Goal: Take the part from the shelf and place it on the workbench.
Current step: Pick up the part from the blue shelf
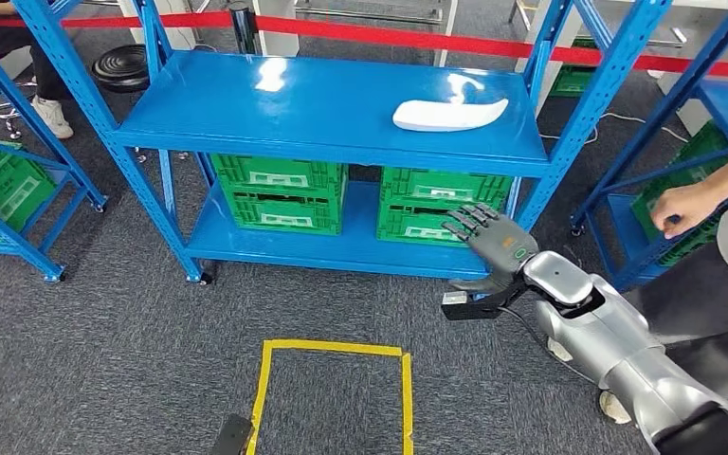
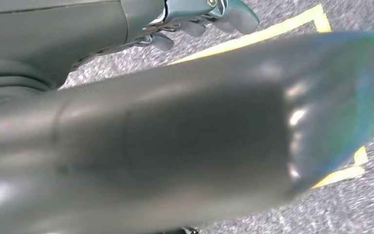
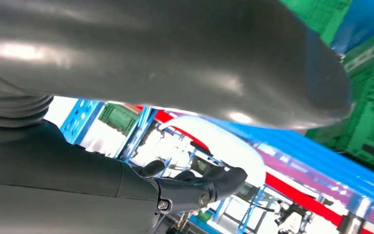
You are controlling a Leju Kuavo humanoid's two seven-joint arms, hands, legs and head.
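The white curved part (image 1: 450,114) lies on the right side of the blue shelf's top board (image 1: 322,104). My right hand (image 1: 491,242) is raised below and in front of it, level with the lower shelf, fingers spread and holding nothing. In the right wrist view the white part (image 3: 214,141) shows beyond my fingers (image 3: 199,183), apart from them. My left hand (image 2: 195,19) hangs over grey carpet with nothing between thumb and fingers.
Green crates (image 1: 280,192) fill the lower shelf. A person stands at the right, with a hand (image 1: 687,204) near another blue rack. A yellow tape square (image 1: 336,379) marks the carpet. More racks stand at the left, and red barrier tape (image 1: 436,40) runs behind.
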